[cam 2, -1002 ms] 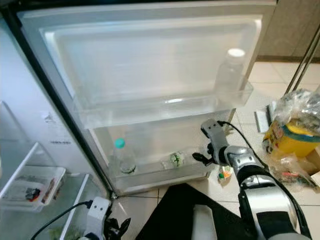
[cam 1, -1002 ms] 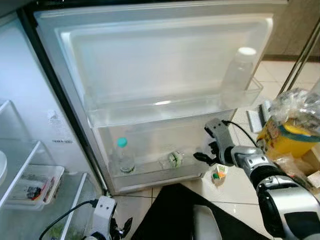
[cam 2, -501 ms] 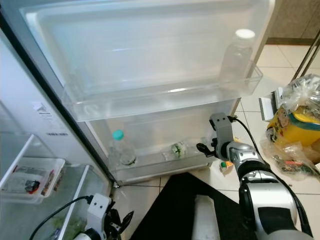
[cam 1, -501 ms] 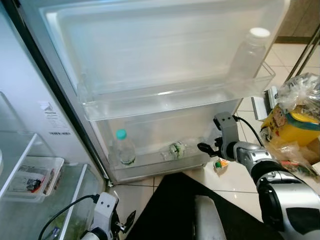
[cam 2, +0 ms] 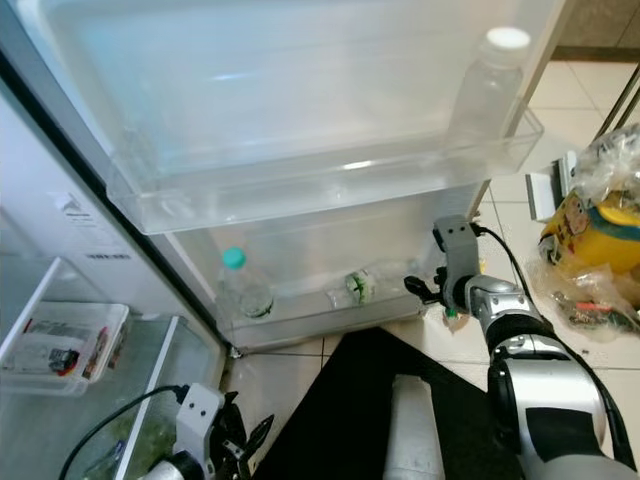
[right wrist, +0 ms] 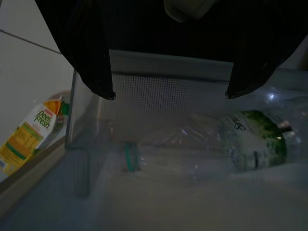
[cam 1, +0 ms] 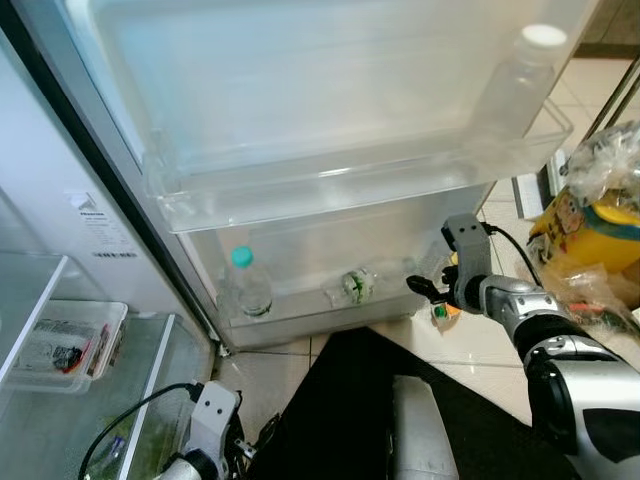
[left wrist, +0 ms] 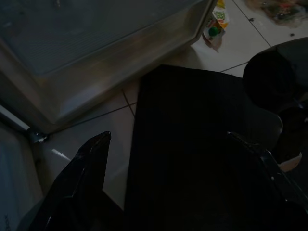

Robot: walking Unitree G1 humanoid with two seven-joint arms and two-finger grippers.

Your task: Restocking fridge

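From the head views, the lying bottle (cam 1: pixel 362 285) rests on its side in the bottom door shelf (cam 1: pixel 300 325). The right gripper (cam 1: pixel 420 289) waits just beside it at 3 o'clock, so the right arm is the nearer one.

The right wrist view looks along wide-spread fingers (right wrist: pixel 96 67) holding nothing, with the bottle's length lying across them.

The left wrist view shows the left gripper (left wrist: pixel 173 159) spread too, hanging idle.
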